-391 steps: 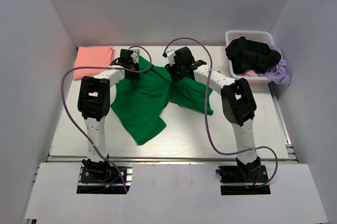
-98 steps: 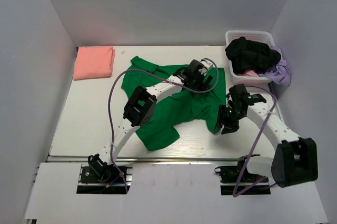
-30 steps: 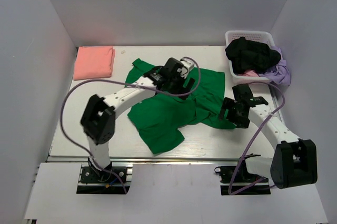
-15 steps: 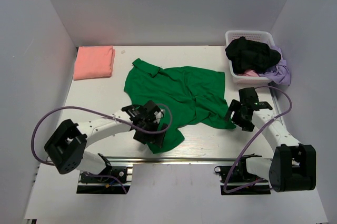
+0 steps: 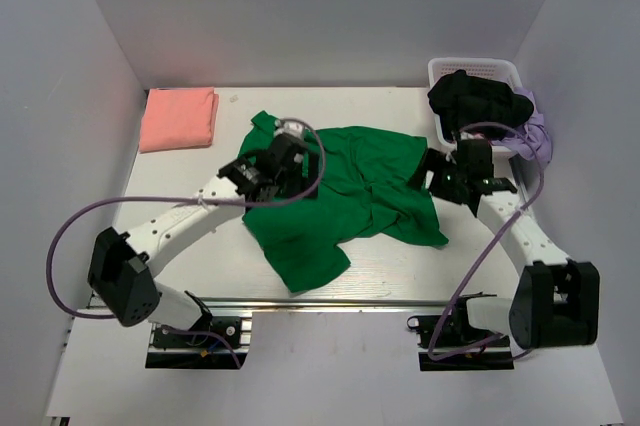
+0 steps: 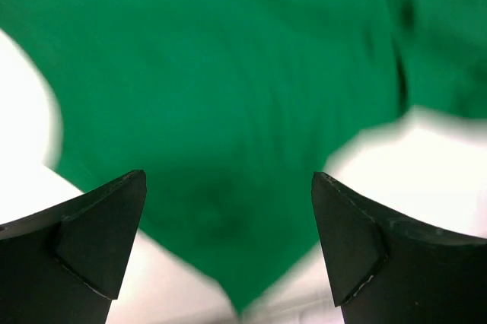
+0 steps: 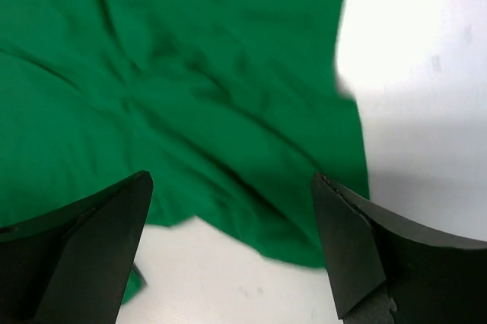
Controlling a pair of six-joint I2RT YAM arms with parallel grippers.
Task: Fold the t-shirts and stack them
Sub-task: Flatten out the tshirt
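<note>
White table [image 5: 400, 266] enclosed by pale walls, with both arms bolted at its near edge. The green t-shirt [image 5: 350, 181] [image 6: 228, 73] [image 7: 190, 73] lies unfolded and wrinkled at the centre of the table, its collar [image 5: 268, 126] toward the far left and one pointed corner reaching toward the near edge. The left arm [image 5: 170, 231] bends out to the left and reaches diagonally to the shirt's left side. The right arm [image 5: 520, 236] bends out to the right and reaches to the shirt's right edge. A white basket [image 5: 490, 64] stands at the far right corner and holds a black garment [image 5: 478, 101], with a lilac garment [image 5: 535, 136] hanging over its right side. The salmon-pink t-shirt [image 5: 179, 118] lies folded into a neat rectangle at the far left corner, well apart from the green one. The left gripper [image 5: 283, 154] [image 6: 228, 176] is over the green cloth near the collar, its jaws spread wide with nothing between them; its wrist view is blurred. The right gripper [image 5: 447, 174] [image 7: 232, 177] is at the shirt's right edge, jaws likewise spread wide and empty, with creased green cloth and bare table beneath. A purple cable [image 5: 60, 246] loops from each arm.
</note>
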